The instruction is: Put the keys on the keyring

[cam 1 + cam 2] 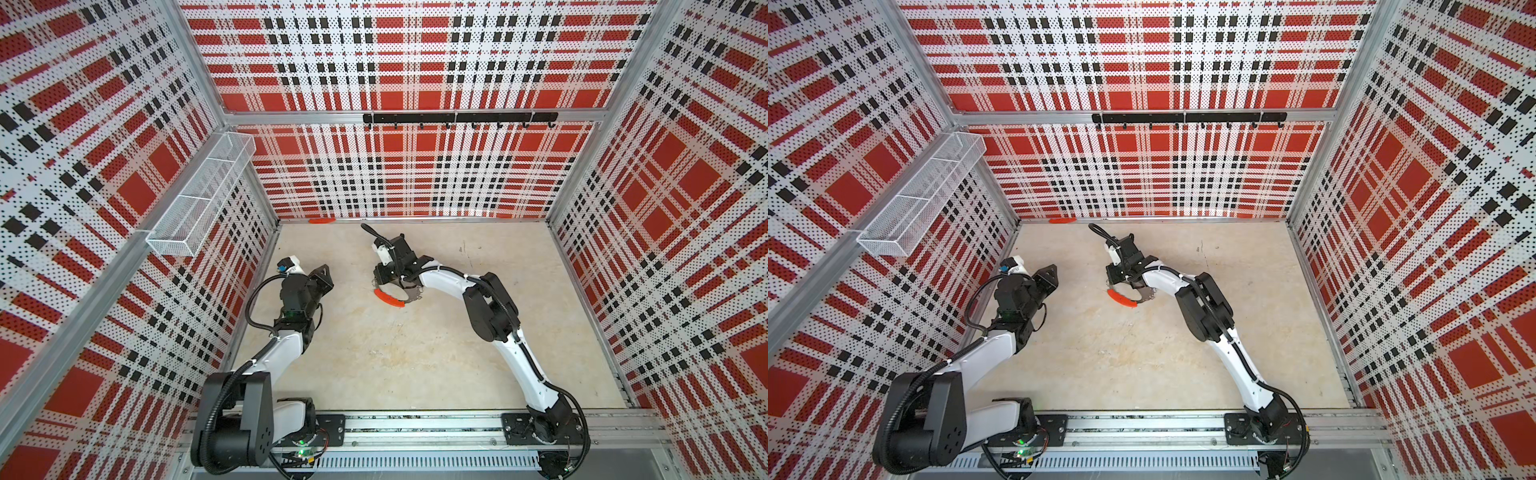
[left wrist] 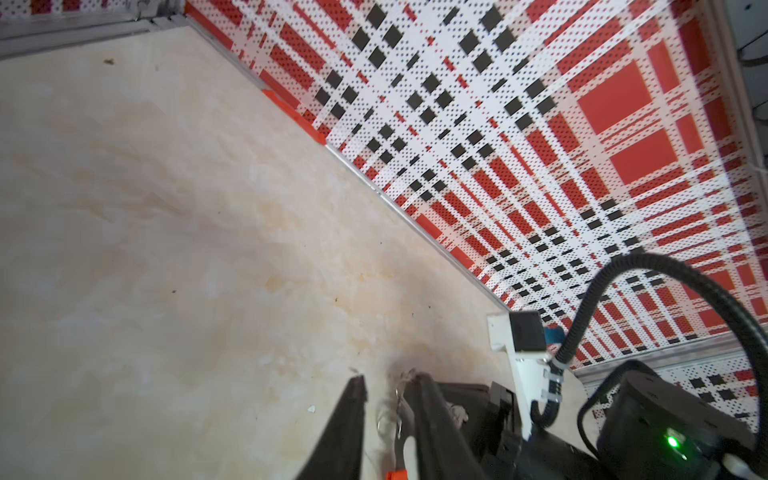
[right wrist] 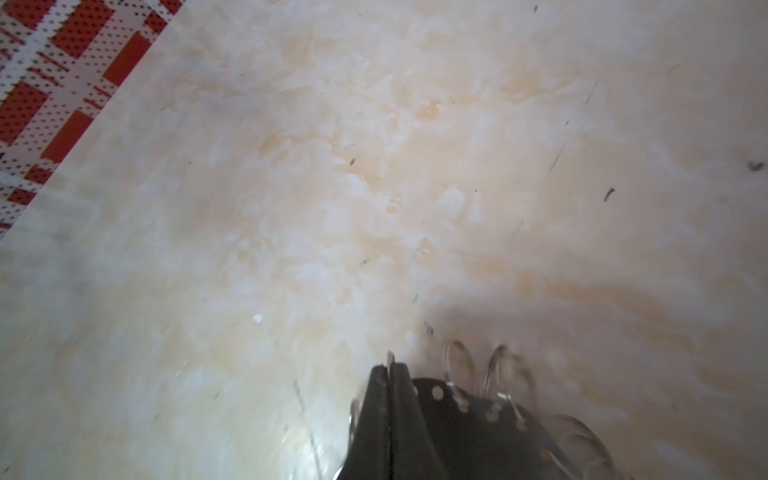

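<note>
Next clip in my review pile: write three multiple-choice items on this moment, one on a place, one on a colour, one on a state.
1. Where does the small red-orange strip lie?
A. in the wire basket
B. at the foot of the back wall
C. beside the left arm's base

2. What colour is the curved plastic segment on the keyring?
A. blue
B. green
C. red-orange

3. How do the jaws of the right gripper stand?
A. shut
B. wide open
C. out of every view

Key: 1 B, both top views show it along the floor's far edge. 2 C, the segment shows red-orange below the right gripper. 3 A, the right wrist view shows the fingers pressed together on a thin metal edge.
</note>
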Controlling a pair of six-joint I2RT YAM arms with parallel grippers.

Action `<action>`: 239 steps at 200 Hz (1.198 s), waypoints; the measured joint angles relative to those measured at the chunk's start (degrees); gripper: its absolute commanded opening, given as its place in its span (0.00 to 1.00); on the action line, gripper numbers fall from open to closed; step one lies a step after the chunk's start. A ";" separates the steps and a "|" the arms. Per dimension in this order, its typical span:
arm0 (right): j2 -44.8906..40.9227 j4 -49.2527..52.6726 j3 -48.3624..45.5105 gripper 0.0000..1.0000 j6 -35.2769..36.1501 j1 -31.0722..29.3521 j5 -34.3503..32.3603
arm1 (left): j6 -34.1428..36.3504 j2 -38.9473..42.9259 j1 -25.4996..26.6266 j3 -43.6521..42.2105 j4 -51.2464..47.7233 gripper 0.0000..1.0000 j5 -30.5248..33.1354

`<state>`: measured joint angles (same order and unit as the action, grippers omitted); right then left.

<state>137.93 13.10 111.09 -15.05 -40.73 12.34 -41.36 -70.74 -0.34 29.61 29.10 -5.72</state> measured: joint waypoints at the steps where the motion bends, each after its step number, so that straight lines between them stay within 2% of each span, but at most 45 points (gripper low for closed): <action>1: -0.81 -0.11 -0.66 0.00 0.26 0.02 -0.11 | 0.09 0.00 0.00 0.35 -0.04 0.30 -0.09; 29: -16.70 -5.68 -13.20 0.00 3.56 1.38 2.14 | 0.72 -0.57 -0.11 8.26 0.33 0.34 -4.37; 50: -26.88 -14.45 -19.23 0.00 1.51 4.70 10.47 | 0.72 -3.04 0.28 14.62 2.14 0.34 -10.43; 66: -31.52 -27.34 -23.45 0.00 -5.11 8.79 19.02 | 0.96 -5.73 1.51 19.08 2.91 0.35 -15.30; 82: -33.42 -42.49 -27.63 0.00 -14.99 12.72 26.27 | 2.03 -8.07 4.74 22.95 3.13 0.35 -19.61; 96: -33.33 -52.46 -29.51 0.00 -22.32 15.30 30.34 | 3.08 -8.83 8.02 25.16 3.02 0.35 -22.40; 116: -32.94 -61.22 -30.71 0.00 -30.12 16.26 34.18 | 4.66 -9.11 12.07 27.52 3.06 0.34 -25.79; 141: -33.00 -65.35 -31.39 0.00 -33.40 16.26 38.18 | 5.73 -9.70 14.21 29.83 3.32 0.33 -28.59; 194: -36.48 -64.61 -34.71 0.00 -32.13 16.26 40.83 | 5.70 -12.72 14.40 31.58 3.93 0.26 -32.02; 239: -37.97 -64.06 -35.65 0.00 -31.12 16.00 41.13 | 4.66 -14.69 17.44 32.76 6.29 0.32 -37.03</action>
<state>99.96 -50.96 75.44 -46.17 -24.73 53.47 -36.71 -85.43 17.10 62.37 35.40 -42.74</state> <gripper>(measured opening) 0.047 0.311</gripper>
